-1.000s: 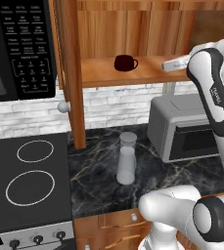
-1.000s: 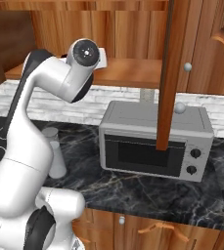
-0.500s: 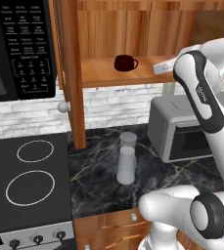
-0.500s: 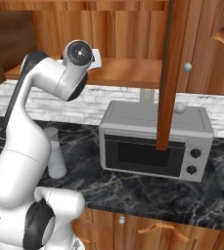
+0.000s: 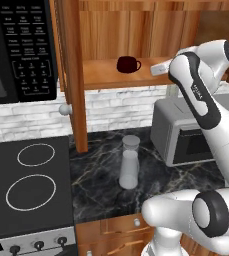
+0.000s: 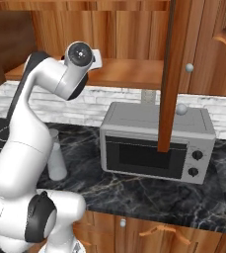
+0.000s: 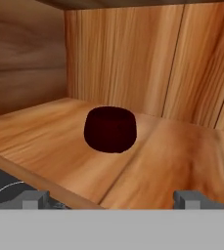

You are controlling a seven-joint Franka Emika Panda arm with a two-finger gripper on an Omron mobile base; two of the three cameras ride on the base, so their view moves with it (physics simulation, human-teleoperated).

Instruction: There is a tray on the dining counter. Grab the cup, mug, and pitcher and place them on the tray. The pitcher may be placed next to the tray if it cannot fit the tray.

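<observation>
While the white arm (image 5: 201, 95) rises from the base and bends at its elbow toward the wooden shelf (image 5: 111, 75), the gripper (image 7: 111, 197) points level along it with jaws spread wide and empty; the mug (image 7: 110, 129) sits at 12 o'clock ahead, apart from both fingertips (image 7: 33, 197).

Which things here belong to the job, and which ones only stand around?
For the job: mug on the wooden shelf; pitcher on the counter; open gripper facing the mug.

Only standing around: toaster oven, stove, black microwave.
</observation>
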